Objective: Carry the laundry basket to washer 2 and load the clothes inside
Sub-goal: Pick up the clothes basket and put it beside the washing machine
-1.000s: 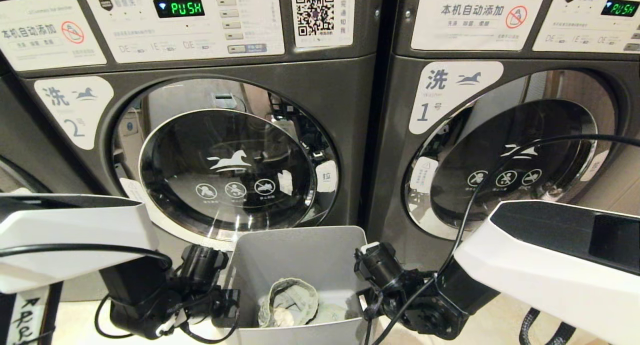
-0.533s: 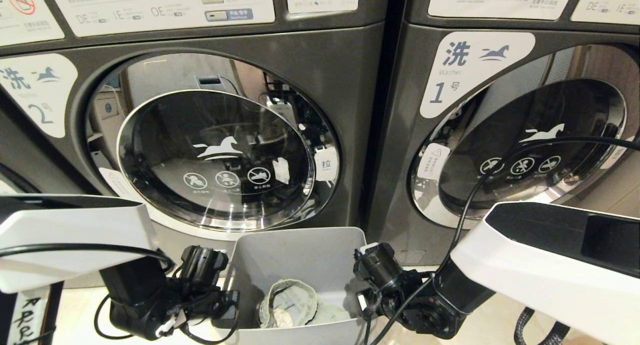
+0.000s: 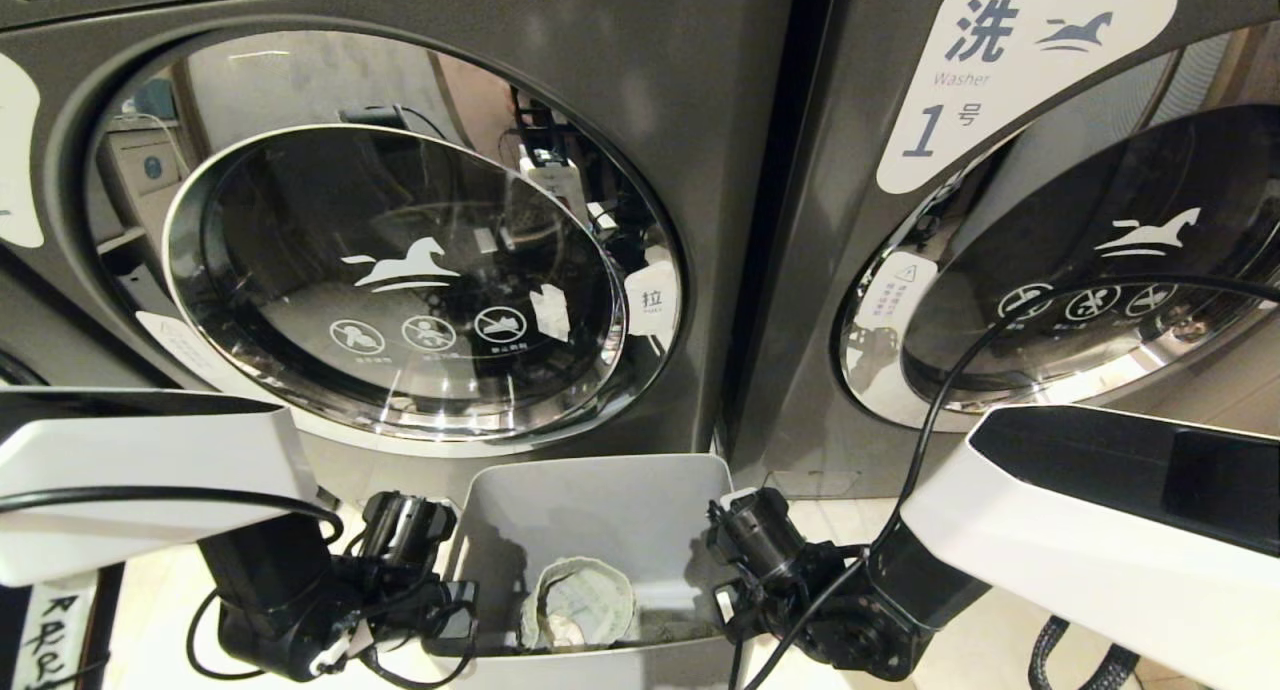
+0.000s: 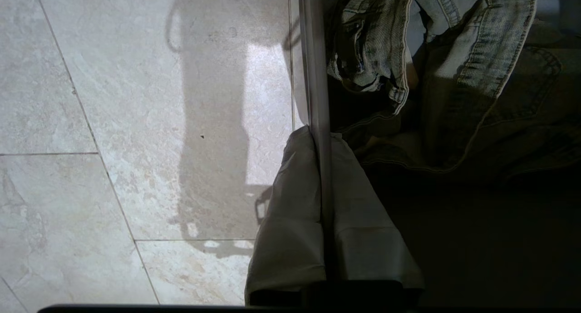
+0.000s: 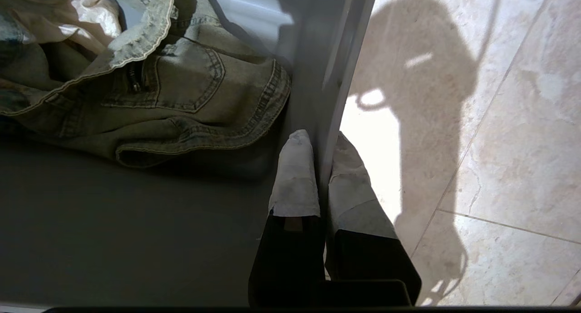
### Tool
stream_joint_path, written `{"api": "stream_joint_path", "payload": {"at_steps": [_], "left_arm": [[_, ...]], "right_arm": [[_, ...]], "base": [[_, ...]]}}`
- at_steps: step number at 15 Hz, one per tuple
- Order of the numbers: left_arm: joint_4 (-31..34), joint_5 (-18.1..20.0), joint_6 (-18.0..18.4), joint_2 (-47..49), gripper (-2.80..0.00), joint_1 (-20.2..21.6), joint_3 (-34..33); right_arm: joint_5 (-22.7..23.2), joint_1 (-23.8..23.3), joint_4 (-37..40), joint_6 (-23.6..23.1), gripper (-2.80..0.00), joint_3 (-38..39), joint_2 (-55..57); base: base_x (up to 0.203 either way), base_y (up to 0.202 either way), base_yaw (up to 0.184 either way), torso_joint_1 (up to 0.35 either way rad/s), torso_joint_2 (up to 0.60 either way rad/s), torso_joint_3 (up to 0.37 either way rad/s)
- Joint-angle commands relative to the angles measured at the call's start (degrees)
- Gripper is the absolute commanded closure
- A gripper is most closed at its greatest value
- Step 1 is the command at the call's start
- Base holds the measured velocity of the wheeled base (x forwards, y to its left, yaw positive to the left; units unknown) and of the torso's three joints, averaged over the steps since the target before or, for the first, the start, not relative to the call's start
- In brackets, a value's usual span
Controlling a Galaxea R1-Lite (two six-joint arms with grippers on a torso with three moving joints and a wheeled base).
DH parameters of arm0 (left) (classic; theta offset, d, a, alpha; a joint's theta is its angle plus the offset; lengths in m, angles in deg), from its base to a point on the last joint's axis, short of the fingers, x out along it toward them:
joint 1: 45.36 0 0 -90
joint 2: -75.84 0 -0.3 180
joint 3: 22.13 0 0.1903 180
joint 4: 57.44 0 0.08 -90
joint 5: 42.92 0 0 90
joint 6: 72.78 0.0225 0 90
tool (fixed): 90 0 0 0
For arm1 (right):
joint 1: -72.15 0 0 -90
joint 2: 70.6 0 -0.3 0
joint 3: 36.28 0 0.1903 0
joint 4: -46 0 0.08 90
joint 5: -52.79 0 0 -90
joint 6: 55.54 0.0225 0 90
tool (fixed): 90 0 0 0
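Observation:
The grey laundry basket [image 3: 590, 510] hangs between my two arms, low in the head view, in front of washer 2 [image 3: 640, 90]. The washer's chrome-ringed glass door [image 3: 400, 280] is closed. The clothes [image 3: 580, 605], a bundle of faded denim, lie in the basket's bottom. My left gripper [image 4: 320, 136] is shut on the basket's left wall [image 4: 313, 54], one finger inside and one outside. My right gripper [image 5: 321, 138] is shut the same way on the right wall [image 5: 327, 54]. The denim [image 5: 181, 90] lies near the inner finger.
Washer 1 [image 3: 1000, 80], with its label and closed door, stands directly to the right of washer 2. Pale floor tiles [image 4: 113, 122] show beside the basket in both wrist views. A black cable [image 3: 940, 410] loops over my right arm.
I have moved closer to the washers: the control panels and the "2" label have slid out of the top and left. Both grippers keep their hold on the basket.

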Motion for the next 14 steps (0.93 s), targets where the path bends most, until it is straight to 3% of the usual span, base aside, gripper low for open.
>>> {"api": "stream_joint_path", "payload": {"at_steps": [1, 6, 11, 14], "left_arm": [[-0.15, -0.46, -0.18, 0.06, 0.0, 0.0, -0.08], [-0.5, -1.25, -0.09, 0.33, 0.0, 0.0, 0.09], [-10.18, -4.05, 0.17, 4.47, 0.0, -0.07, 0.0], [-10.47, -4.5, 0.09, 5.39, 0.0, -0.09, 0.08]], "right_arm": [[-0.39, 0.02, -0.1, 0.08, 0.0, 0.03, 0.1], [-0.98, -0.07, -0.1, -0.07, 0.0, -0.38, 0.98], [-2.13, -0.45, -3.08, -3.06, 0.0, -0.15, 2.25], [-3.39, -0.95, -5.92, -4.56, 0.0, -0.32, 4.0]], "base": [[0.0, 0.0, 0.0, -0.002, 0.0, -0.115], [0.0, 0.0, 0.0, 0.0, 0.0, -0.021], [0.0, 0.0, 0.0, 0.0, 0.0, 0.0], [0.0, 0.0, 0.0, 0.0, 0.0, 0.0]]}}
